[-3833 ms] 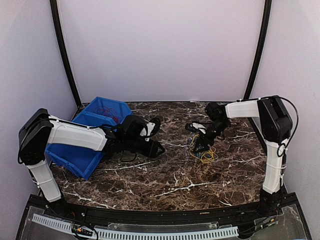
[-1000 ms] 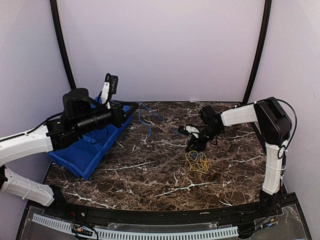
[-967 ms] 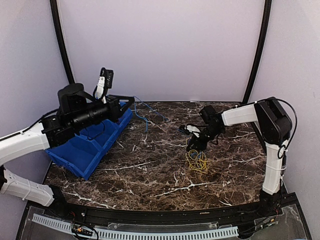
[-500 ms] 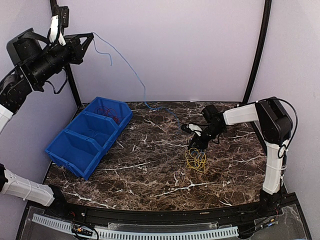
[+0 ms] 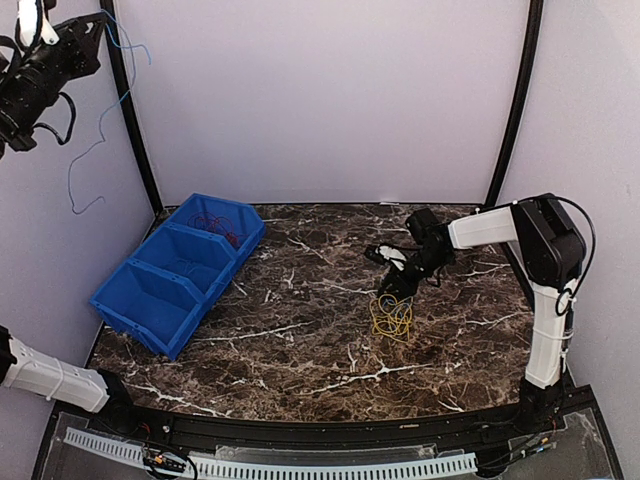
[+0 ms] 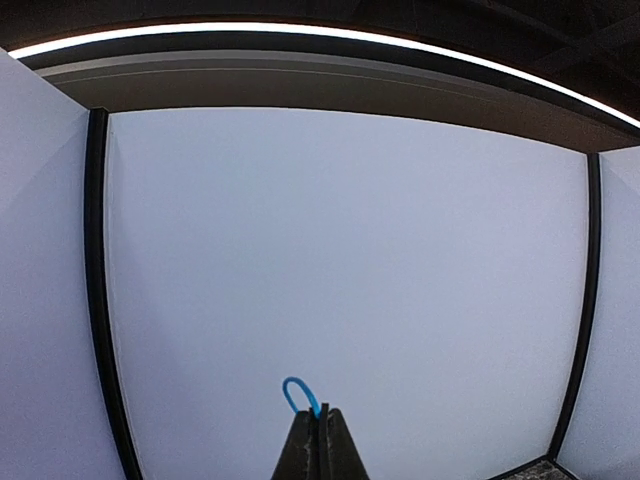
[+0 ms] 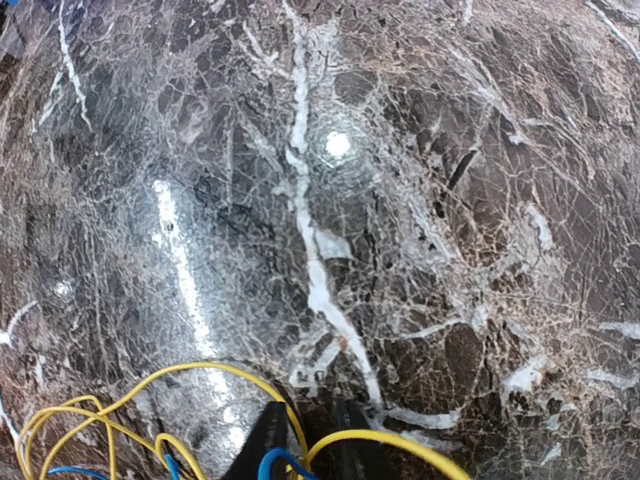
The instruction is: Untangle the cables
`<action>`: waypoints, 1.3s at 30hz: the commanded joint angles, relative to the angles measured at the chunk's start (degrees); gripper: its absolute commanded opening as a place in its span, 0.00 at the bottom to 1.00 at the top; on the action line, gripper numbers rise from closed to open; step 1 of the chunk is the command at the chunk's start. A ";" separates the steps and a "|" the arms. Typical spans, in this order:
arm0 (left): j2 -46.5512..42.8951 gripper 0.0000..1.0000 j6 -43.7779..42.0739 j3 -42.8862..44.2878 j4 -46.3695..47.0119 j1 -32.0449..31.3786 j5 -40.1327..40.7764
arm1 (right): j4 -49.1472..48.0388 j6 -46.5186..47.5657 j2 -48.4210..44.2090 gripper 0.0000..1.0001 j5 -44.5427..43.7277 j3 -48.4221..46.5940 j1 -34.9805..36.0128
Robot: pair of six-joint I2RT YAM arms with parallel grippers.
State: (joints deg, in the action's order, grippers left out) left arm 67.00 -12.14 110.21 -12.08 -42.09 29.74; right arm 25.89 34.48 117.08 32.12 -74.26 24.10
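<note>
My left gripper point(image 5: 97, 22) is raised high at the top left, shut on the blue cable point(image 5: 72, 185), which hangs loose down the left wall. In the left wrist view a small blue loop point(image 6: 294, 392) sticks out of the closed fingertips point(image 6: 320, 415). The yellow cable point(image 5: 392, 318) lies coiled on the marble table point(image 5: 300, 350). My right gripper point(image 5: 393, 290) is low over the far edge of that coil. Its fingers point(image 7: 268, 440) stand slightly apart, open, with a yellow strand point(image 7: 400, 442) and a short blue strand point(image 7: 270, 462) between them. The red cable point(image 5: 210, 220) lies in the blue bin's far compartment.
A blue bin point(image 5: 150, 300) with three compartments sits at the table's left. Black upright posts point(image 5: 128, 110) stand at both back corners. Pale walls close in the left, back and right sides.
My left arm has swung up and to the left, pulling the blue cable off the table; it now dangles free. The right gripper stays at the yellow coil, its jaws much narrower.
</note>
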 commanded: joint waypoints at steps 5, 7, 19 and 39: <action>-1.35 0.00 -2.20 -7.13 -0.04 0.36 4.95 | 5.77 -0.50 0.79 0.44 -7.09 -0.01 -0.98; -2.06 0.00 -2.20 -9.67 0.71 0.46 5.87 | 6.54 -0.80 -1.07 0.51 -7.16 -0.47 -0.98; -2.10 0.00 4.45 -20.55 -1.19 8.61 -0.77 | 15.62 -0.06 -15.56 0.76 -8.92 -2.60 -1.07; -2.57 0.00 14.57 -35.24 -1.44 22.76 -11.05 | 3.89 -0.28 -27.24 0.99 -10.33 14.39 -1.51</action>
State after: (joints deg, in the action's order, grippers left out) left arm 65.65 -1.85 79.79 -13.56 -20.75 21.96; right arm 34.37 34.41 90.15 22.94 -60.90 22.87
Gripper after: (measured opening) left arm 0.013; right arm 0.986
